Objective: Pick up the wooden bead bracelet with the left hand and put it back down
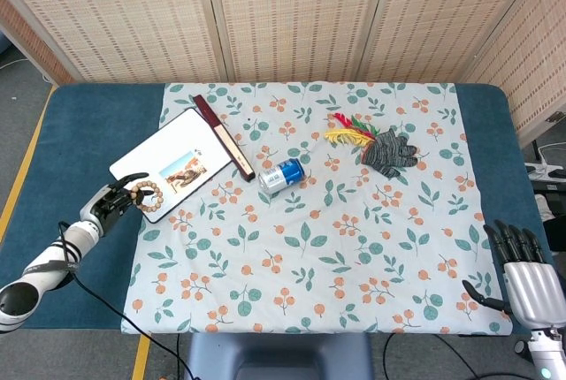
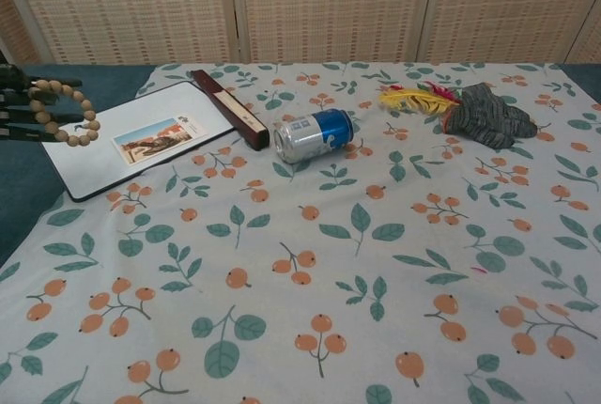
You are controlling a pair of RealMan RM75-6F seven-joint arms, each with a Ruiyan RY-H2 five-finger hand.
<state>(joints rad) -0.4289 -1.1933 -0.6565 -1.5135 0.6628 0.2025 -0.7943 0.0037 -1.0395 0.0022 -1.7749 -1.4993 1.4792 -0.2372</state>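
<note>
The wooden bead bracelet (image 1: 148, 195) is a ring of light brown beads at the left edge of the white board (image 1: 181, 152). My left hand (image 1: 110, 203) holds it by the fingertips, just over the board's near-left corner. In the chest view the bracelet (image 2: 68, 113) dangles from the dark fingers (image 2: 21, 108) at the frame's left border; most of the hand is cut off there. My right hand (image 1: 522, 276) rests off the cloth at the table's near right corner, fingers spread and holding nothing.
A dark red closed fan (image 1: 224, 136) lies along the board's right edge. A blue can (image 1: 281, 175) lies on its side mid-cloth. A grey glove (image 1: 387, 151) and coloured feathers (image 1: 347, 130) sit at the far right. The floral cloth (image 1: 354, 247) covers the blue table.
</note>
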